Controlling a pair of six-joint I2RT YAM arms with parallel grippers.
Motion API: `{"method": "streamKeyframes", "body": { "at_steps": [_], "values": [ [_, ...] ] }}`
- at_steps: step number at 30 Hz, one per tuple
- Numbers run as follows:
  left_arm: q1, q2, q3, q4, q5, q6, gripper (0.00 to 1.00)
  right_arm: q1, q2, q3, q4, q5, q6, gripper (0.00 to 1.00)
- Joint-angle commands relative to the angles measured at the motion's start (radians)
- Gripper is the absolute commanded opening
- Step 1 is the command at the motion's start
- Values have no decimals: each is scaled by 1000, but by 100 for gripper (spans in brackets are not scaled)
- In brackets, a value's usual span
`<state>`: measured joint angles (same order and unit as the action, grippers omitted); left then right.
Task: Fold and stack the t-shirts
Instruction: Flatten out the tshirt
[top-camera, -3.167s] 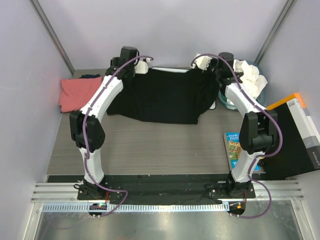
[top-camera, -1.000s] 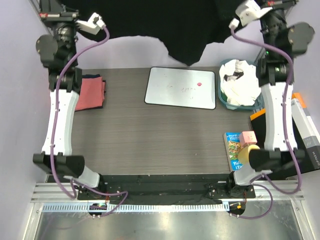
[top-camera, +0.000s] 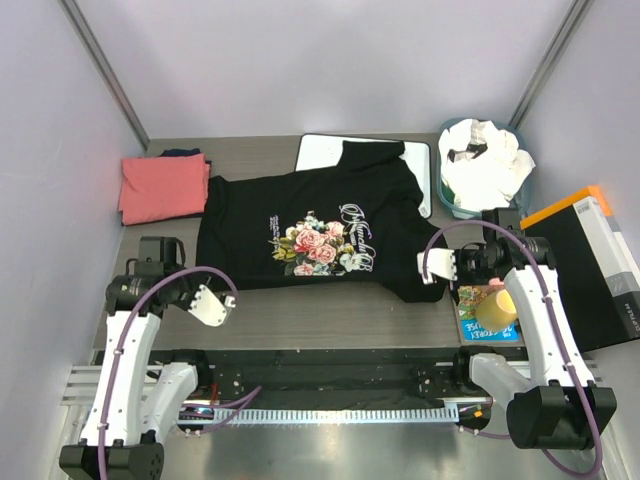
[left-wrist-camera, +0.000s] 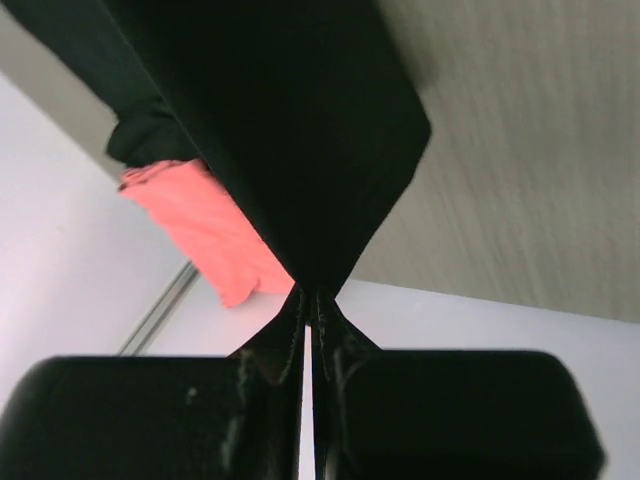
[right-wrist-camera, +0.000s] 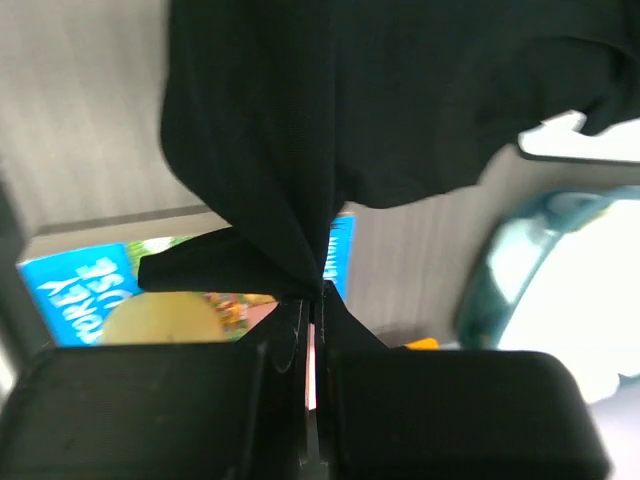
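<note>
The black t-shirt (top-camera: 250, 215) lies spread on the table, rose print and white script facing up. My left gripper (top-camera: 205, 297) is shut on its near-left corner; in the left wrist view the jaws (left-wrist-camera: 310, 295) pinch a point of the black cloth (left-wrist-camera: 280, 130). My right gripper (top-camera: 436, 268) is shut on the near-right corner, shown pinched in the right wrist view (right-wrist-camera: 315, 295) under the black cloth (right-wrist-camera: 300, 100). A folded coral-pink t-shirt (top-camera: 163, 187) lies at the back left. White t-shirts (top-camera: 487, 160) are heaped in a teal basket (top-camera: 446, 205) at the back right.
The white board (top-camera: 318, 150) lies at the back, partly under the black shirt. A blue book (top-camera: 470, 298) with a yellow object (top-camera: 496, 308) on it lies by my right gripper. A black box with an orange edge (top-camera: 590, 265) stands at the right.
Both arms have come down from high at the back to the near side. The black shirt, held hanging in the air before, now lies spread print-up over part of the board.
</note>
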<state>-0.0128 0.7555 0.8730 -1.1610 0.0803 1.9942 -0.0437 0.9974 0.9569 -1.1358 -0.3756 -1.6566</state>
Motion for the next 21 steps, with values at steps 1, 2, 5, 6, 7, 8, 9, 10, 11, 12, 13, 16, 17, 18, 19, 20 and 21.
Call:
{"method": "streamKeyframes", "body": {
  "at_steps": [1,2,5,6,7,8,9,10,11,12,13,16,17,18,19,20,21],
  "values": [
    [10,24,78,-198,-53,115,0,-8,-6,65,-221,27,-106,1],
    [10,30,83,-215,-59,118,0,-8,4,69,-255,26,-121,1],
    [10,31,90,-275,-71,114,0,-8,0,60,-358,30,-198,1],
    [10,27,93,-295,-68,114,0,-8,-11,51,-367,43,-219,1],
    [10,22,93,-334,-68,118,0,-8,-20,31,-370,47,-250,1],
    [10,18,87,-353,-67,123,0,-8,-49,20,-371,50,-261,1],
    [10,1,81,-377,-65,129,0,-8,-65,8,-371,56,-270,1],
    [10,-8,63,-385,-60,133,0,-8,-77,-15,-371,61,-285,1],
    [8,-18,52,-394,-63,149,0,-8,-94,-24,-371,66,-287,1],
    [8,-34,44,-422,-65,162,0,-8,-101,-36,-371,73,-289,1],
    [10,-44,34,-433,-59,166,0,-8,-108,-40,-371,78,-278,1],
    [10,-59,35,-503,-67,192,0,-8,-141,-59,-372,105,-282,1],
    [10,-64,32,-503,-62,181,0,-8,-152,-67,-371,112,-304,1],
    [10,-68,26,-503,-71,193,0,-8,-169,-85,-371,115,-311,1],
    [10,-70,15,-503,-73,204,0,-8,-174,-93,-371,113,-321,1],
    [10,-70,15,-502,-71,207,0,-8,-174,-99,-371,104,-331,1],
    [8,-65,18,-502,-71,203,0,-8,-166,-96,-369,95,-330,1]
  ]
}}
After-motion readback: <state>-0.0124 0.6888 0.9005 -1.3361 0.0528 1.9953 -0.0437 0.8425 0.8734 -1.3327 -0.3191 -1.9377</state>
